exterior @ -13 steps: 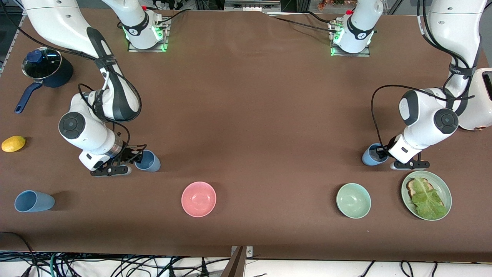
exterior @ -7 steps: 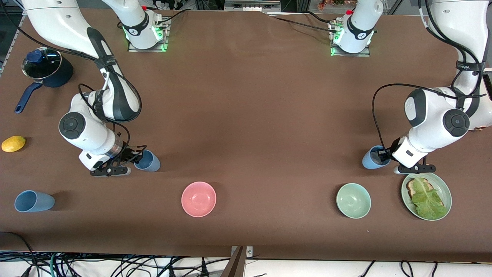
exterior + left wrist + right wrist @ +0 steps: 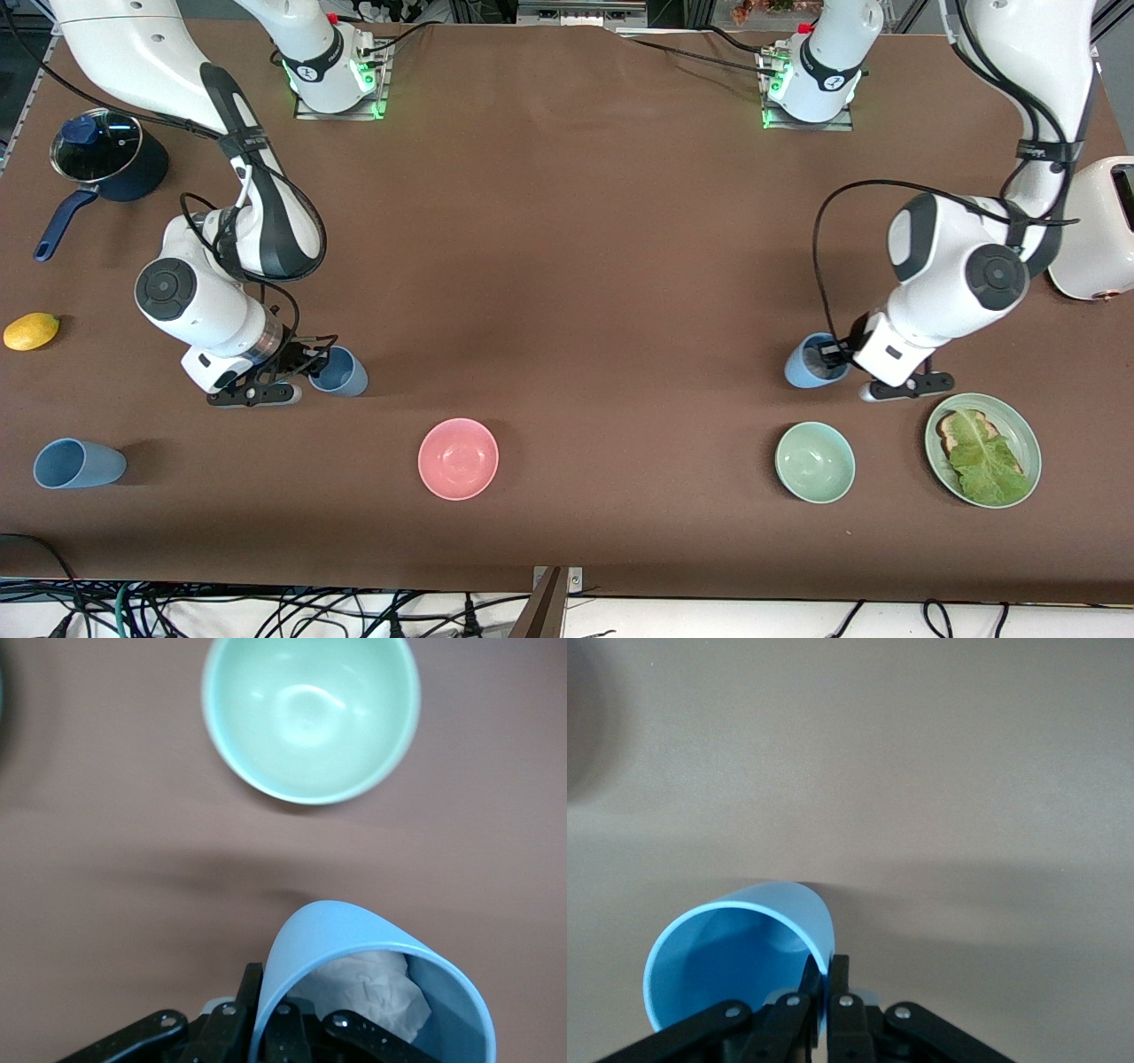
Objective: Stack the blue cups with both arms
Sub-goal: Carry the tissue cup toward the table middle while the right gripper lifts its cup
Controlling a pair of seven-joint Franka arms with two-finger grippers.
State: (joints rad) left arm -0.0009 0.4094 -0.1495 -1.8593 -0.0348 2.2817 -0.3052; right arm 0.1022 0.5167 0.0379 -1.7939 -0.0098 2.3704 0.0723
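Observation:
My right gripper (image 3: 312,365) is shut on the rim of a tilted blue cup (image 3: 343,373) toward the right arm's end of the table. In the right wrist view its fingers (image 3: 839,979) pinch the cup's (image 3: 735,961) wall. My left gripper (image 3: 834,356) is shut on the rim of a second blue cup (image 3: 808,363), held tilted over the table beside the pale green bowl (image 3: 815,462). In the left wrist view this cup (image 3: 354,943) holds crumpled white paper (image 3: 372,988). A third blue cup (image 3: 78,463) lies on its side nearer the front camera, beside the right arm's end.
A pink bowl (image 3: 458,458) sits near the table's middle front. A green plate (image 3: 1028,425) with toast and lettuce lies beside the pale green bowl (image 3: 310,713). A navy lidded saucepan (image 3: 106,159), a lemon (image 3: 31,330) and a white toaster (image 3: 1094,230) stand at the table's ends.
My left arm has carried its blue cup toward the table's middle, away from the green plate. The right arm and its cup have not moved.

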